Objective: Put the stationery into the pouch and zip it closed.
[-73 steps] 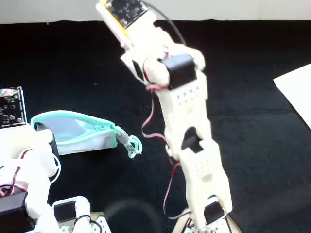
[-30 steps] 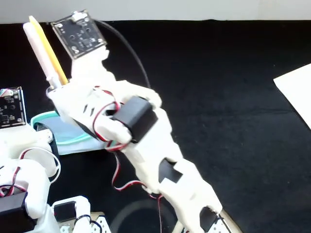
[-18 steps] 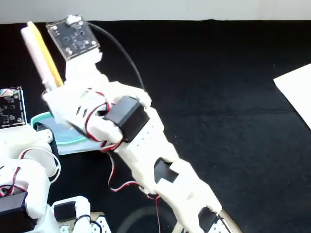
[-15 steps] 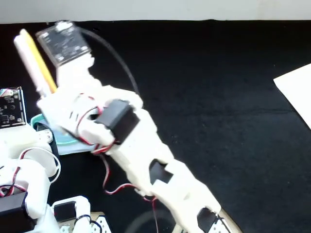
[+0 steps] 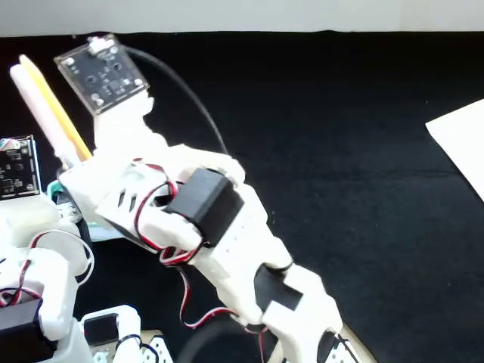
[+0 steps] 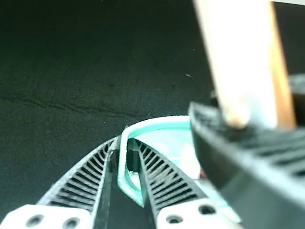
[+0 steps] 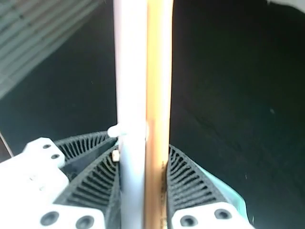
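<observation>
Step in hand: loading the stationery. Nothing can be seen inside the pouch, and the zip is not yet drawn.

- Left pincer (image 6: 125,148): low at the near-left end of the pouch (image 6: 157,125), jaws pressed together on the teal rim and holding the mouth up. The arm is folded low beside the pouch.
- Pouch: lies on the black surface (image 5: 363,151). From the high view most of it is hidden under the right arm, with only a teal edge showing (image 5: 54,189).
- Right pincer (image 7: 143,143): above the pouch, clamped on a white pen (image 7: 129,95) and a yellow pencil (image 7: 158,95) held side by side and touching. Both stand up and lean away to the far left of the pouch (image 5: 34,94). The right arm stretches in a long diagonal from its base, well right of the pouch, with its wrist over the pouch.
- Far right of the pouch, well apart: a white sheet of paper (image 5: 461,144).

Next move, as I judge it: tip the wrist so the lower ends point into the held-open mouth, lower them in, then part the jaws. Risk: the ends could catch on the rim.
</observation>
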Tool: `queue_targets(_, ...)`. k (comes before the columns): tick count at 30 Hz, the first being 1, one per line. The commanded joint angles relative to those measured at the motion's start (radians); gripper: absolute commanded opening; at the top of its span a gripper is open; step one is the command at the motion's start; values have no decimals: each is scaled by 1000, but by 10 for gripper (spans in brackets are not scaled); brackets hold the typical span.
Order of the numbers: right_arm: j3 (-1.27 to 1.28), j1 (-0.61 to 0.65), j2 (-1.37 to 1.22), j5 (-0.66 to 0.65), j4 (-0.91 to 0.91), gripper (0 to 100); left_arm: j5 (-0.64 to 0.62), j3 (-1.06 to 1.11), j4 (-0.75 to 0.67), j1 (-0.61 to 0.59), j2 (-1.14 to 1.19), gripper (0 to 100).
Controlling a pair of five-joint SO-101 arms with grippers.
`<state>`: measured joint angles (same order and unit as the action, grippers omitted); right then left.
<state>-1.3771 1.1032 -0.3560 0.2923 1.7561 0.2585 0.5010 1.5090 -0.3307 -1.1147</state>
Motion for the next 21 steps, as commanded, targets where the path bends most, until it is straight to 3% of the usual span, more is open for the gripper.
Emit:
queue_targets(1,47,1,71,9,5,8,3,35,17,15,12,7)
queue_targets(6,62,-19,97,57,12,8,3,35,17,15,12,7)
queue_targets(14,452,-2,214,123,4,8,3,35,17,15,12,7)
queue_targets(21,526,-35,280,120,4,8,3,35,17,18,12,7)
